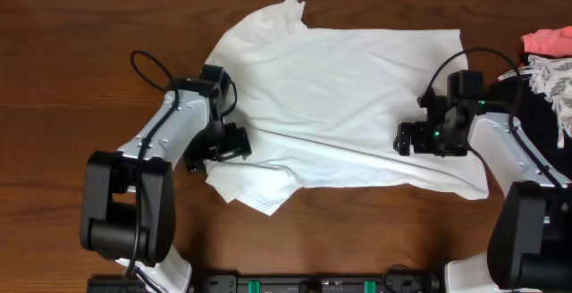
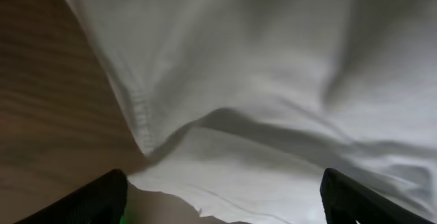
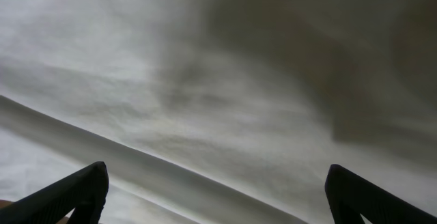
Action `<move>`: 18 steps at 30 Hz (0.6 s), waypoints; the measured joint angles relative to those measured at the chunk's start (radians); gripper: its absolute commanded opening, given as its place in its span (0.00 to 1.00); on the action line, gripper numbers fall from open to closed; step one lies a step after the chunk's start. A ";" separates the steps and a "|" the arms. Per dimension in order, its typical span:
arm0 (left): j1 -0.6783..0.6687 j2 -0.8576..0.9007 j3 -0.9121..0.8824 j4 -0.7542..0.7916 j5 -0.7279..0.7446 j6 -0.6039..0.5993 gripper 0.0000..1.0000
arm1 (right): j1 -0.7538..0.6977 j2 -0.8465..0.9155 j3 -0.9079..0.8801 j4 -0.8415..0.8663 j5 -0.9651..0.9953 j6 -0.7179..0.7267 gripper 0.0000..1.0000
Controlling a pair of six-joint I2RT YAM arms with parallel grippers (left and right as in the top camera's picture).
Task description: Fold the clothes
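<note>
A thin white short-sleeved T-shirt (image 1: 349,79) lies spread on the brown wooden desk (image 1: 71,25), one long crease across it. The left gripper (image 1: 234,143) and right gripper (image 1: 407,138) are released above it.

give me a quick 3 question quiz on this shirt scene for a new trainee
1. True or false: the left end effector is shut on the T-shirt.
2. Where is the pink cloth? A) at the right edge of the overhead view B) under the T-shirt C) on top of the T-shirt's collar
3. Fill in: the right end effector is at the T-shirt with its jaws ___.

Key: 1 false, its jaws stand wide apart; 2 A; 3 open
</note>
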 measured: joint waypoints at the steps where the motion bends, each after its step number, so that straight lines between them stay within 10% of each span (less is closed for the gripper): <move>1: 0.000 0.000 -0.009 0.002 0.000 0.000 0.91 | 0.000 0.000 0.000 0.000 0.000 0.000 0.99; 18: 0.000 0.000 -0.088 0.035 0.000 0.000 0.91 | 0.000 0.000 0.000 0.000 0.003 0.000 0.99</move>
